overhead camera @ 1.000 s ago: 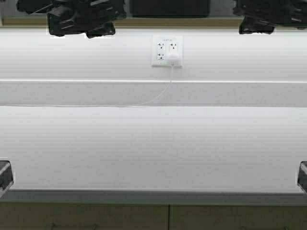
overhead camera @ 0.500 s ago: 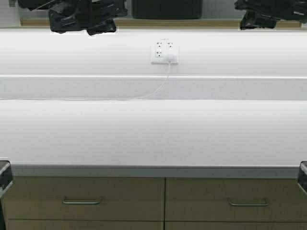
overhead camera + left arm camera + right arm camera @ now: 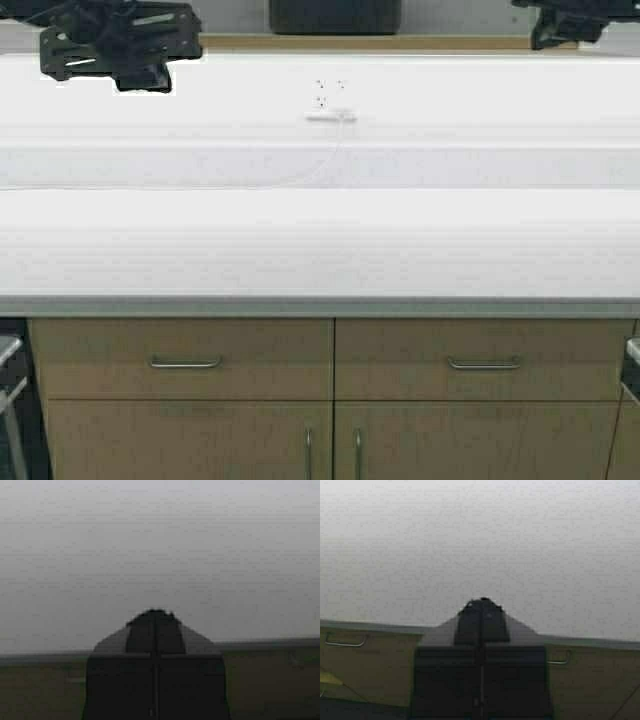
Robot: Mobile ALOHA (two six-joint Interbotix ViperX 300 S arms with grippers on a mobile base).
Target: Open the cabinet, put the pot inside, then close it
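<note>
Only the bottom of the cabinet (image 3: pixel 450 43) shows, as a tan strip at the top edge of the high view with pale grey above it. A black straight-sided shape (image 3: pixel 335 15), likely the pot, stands there, cut off by the picture's top. My left gripper (image 3: pixel 110 45) hangs high at the top left. My right gripper (image 3: pixel 565 22) hangs at the top right. Both are apart from the black shape. In the left wrist view my left gripper (image 3: pixel 155 612) is shut and empty. In the right wrist view my right gripper (image 3: pixel 481 600) is also shut and empty.
A wide white counter (image 3: pixel 320 250) runs across in front of me, with a wall socket and a cord (image 3: pixel 330 110) behind it. Below it are two drawer fronts (image 3: pixel 185 355) with horizontal handles, and two lower doors (image 3: pixel 190 445). The drawers also show in the right wrist view (image 3: pixel 365 665).
The robot has driven backward: the whole scene has shifted up, and the drawers and lower doors have come into view. My left arm now sits farther left in the high view.
</note>
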